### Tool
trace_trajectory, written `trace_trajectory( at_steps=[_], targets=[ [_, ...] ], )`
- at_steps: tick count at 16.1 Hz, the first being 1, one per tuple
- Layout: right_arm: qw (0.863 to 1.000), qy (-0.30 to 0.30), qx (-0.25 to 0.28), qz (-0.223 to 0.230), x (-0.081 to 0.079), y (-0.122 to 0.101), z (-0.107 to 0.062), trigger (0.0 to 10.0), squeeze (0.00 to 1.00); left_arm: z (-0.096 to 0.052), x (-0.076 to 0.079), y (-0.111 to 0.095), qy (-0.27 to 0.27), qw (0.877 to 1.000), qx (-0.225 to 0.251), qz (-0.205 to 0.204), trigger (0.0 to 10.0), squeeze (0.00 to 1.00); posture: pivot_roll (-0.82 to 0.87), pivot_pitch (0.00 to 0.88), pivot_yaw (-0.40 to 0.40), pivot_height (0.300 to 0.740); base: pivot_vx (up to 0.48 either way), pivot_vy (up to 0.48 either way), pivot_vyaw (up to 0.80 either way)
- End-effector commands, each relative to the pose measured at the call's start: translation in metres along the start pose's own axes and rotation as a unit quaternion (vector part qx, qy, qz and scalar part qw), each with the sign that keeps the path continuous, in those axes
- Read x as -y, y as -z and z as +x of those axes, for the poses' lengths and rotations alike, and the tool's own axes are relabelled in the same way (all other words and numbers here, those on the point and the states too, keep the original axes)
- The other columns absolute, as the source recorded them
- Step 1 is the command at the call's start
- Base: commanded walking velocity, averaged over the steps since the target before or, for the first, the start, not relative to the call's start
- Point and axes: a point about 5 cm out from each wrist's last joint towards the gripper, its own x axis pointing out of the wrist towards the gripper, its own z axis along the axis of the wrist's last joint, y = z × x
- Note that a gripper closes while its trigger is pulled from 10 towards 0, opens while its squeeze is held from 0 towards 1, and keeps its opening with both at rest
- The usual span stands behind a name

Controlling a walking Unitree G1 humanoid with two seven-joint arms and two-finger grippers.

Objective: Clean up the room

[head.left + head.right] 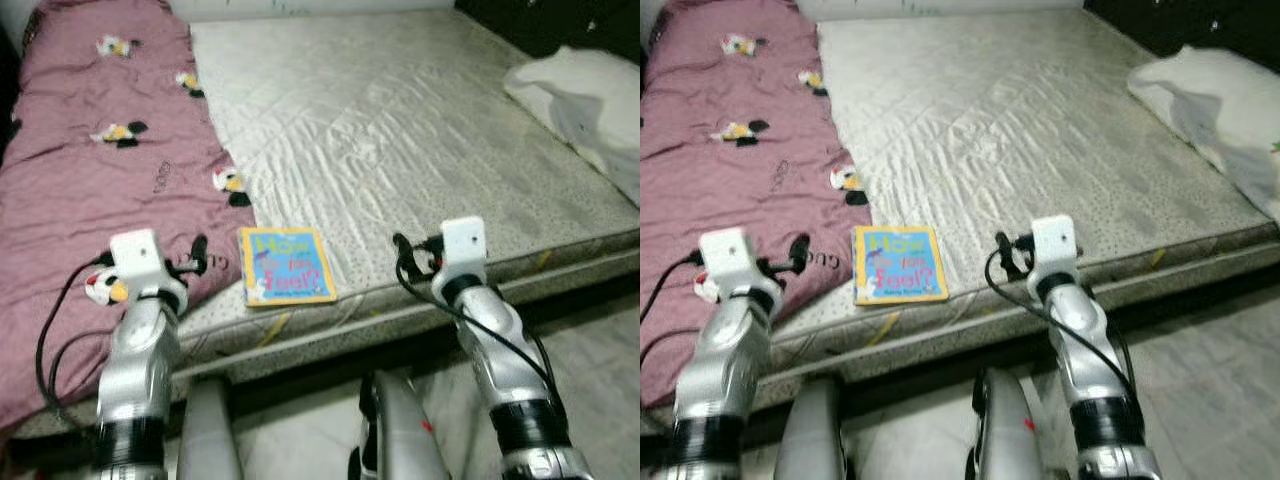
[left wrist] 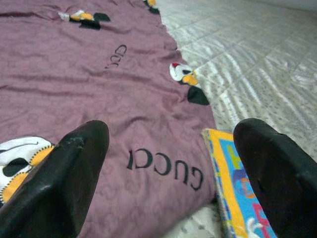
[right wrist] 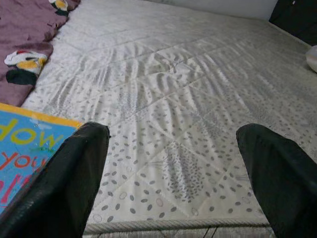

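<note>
both grippers spread, empty: left gripper (image 1: 195,255), right gripper (image 1: 405,252) | book (image 1: 286,264) lower centre on mattress (image 1: 420,130) edge | tidying apparently unstarted

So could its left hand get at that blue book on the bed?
Probably yes. The left hand is open and just beside the book, which lies flat at the mattress edge with nothing between them.

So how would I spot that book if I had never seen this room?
Start at the big bare mattress with the grey quilted cover, and look to its near edge. There, just beside the mauve blanket with cartoon ducks, lies a thin book flat on its back. Its bright blue cover with a yellow border stands out from the pale fabrics around it.
</note>
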Motion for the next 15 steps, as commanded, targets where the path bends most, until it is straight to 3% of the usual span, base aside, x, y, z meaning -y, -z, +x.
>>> trace_trajectory(
  at_steps=[1, 5, 10, 11, 15],
  targets=[
    [1.000, 0.004, 0.000, 0.000, 0.004, -0.001, -0.003, 10.0, 0.00, 0.002, -0.001, 0.007, -0.001, 1.000, -0.021, -0.003, 10.0, 0.00, -0.05, 0.055, -0.037, 0.532, 0.000, 0.000, 0.00],
    [1.000, 0.001, -0.002, -0.008, 0.003, -0.001, -0.003, 10.0, 0.00, 0.015, 0.011, 0.005, 0.006, 1.000, -0.026, -0.012, 10.0, 0.00, -0.06, 0.052, -0.045, 0.532, 0.000, 0.000, 0.00],
    [1.000, -0.007, -0.002, -0.010, 0.000, -0.001, -0.003, 10.0, 0.00, 0.021, 0.008, 0.012, 0.010, 0.998, -0.056, -0.014, 10.0, 0.00, -0.05, 0.051, -0.046, 0.488, 0.000, 0.000, 0.00],
    [1.000, -0.006, -0.001, -0.010, 0.000, -0.001, -0.003, 10.0, 0.00, 0.021, 0.010, 0.017, 0.024, 0.997, -0.078, -0.012, 10.0, 0.00, -0.05, 0.051, -0.046, 0.488, 0.000, 0.000, 0.00],
    [1.000, -0.007, -0.002, -0.014, 0.001, -0.001, -0.004, 10.0, 0.00, 0.026, 0.014, 0.021, 0.031, 0.995, -0.089, -0.011, 10.0, 0.00, -0.06, 0.050, -0.047, 0.488, 0.000, 0.000, 0.00]
  ],
)
